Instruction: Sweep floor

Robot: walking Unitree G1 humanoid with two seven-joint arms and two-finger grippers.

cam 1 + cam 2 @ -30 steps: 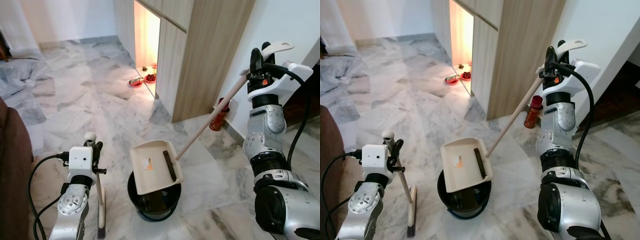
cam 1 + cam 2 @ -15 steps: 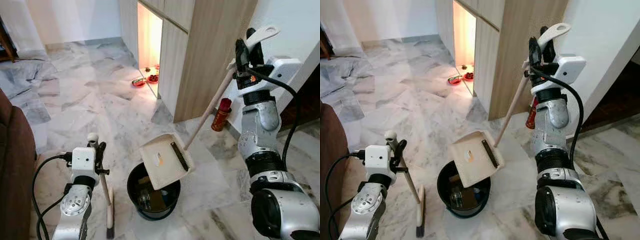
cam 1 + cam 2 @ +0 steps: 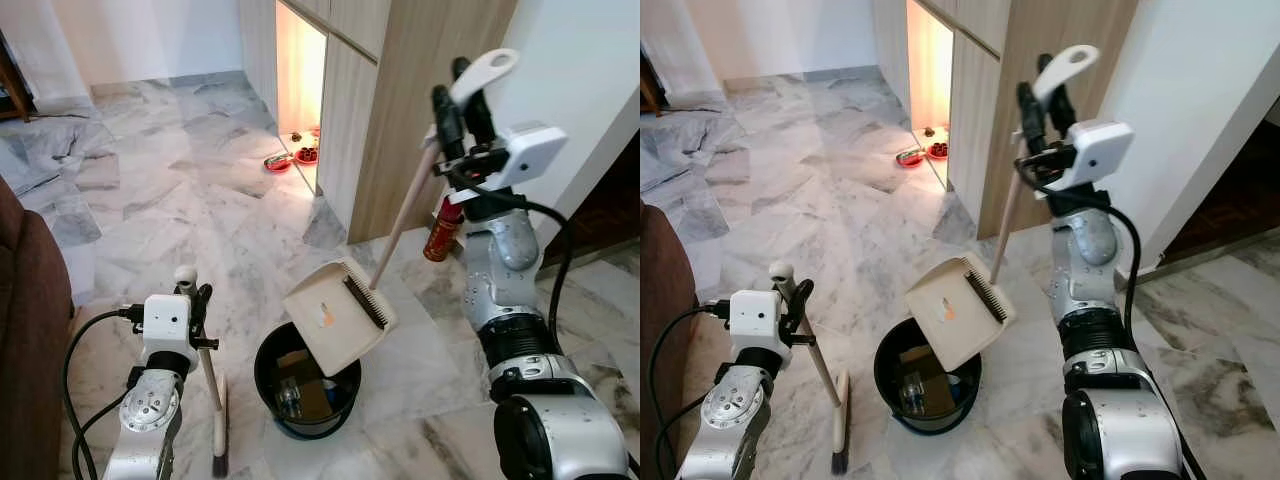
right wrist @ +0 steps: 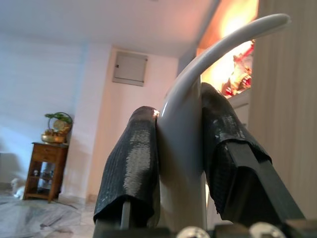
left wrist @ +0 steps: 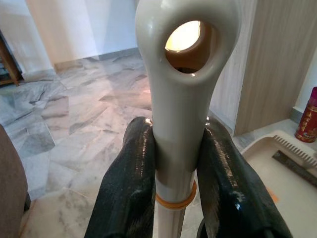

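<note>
With our right tool (image 3: pixel 462 100) pinching the dustpan (image 3: pixel 338 315) handle, we tip it steeply over the black bin (image 3: pixel 306 392), left tool (image 5: pixel 173 163) clamping the broom (image 3: pixel 212 400).

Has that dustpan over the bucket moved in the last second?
Yes. The dustpan has shifted right over the black bucket, as the right tool swung its handle upright towards the wooden cabinet.

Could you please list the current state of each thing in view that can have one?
Dustpan: raised, tilted over the bin, orange scrap still on it.
Bin: upright, open, debris inside.
Broom: roughly upright, head on the floor.
Left end effector: shut on the broom handle.
Right end effector: shut on the dustpan handle.
Red bottle: upright by the wall.
Cabinet niche: open, lit.
</note>
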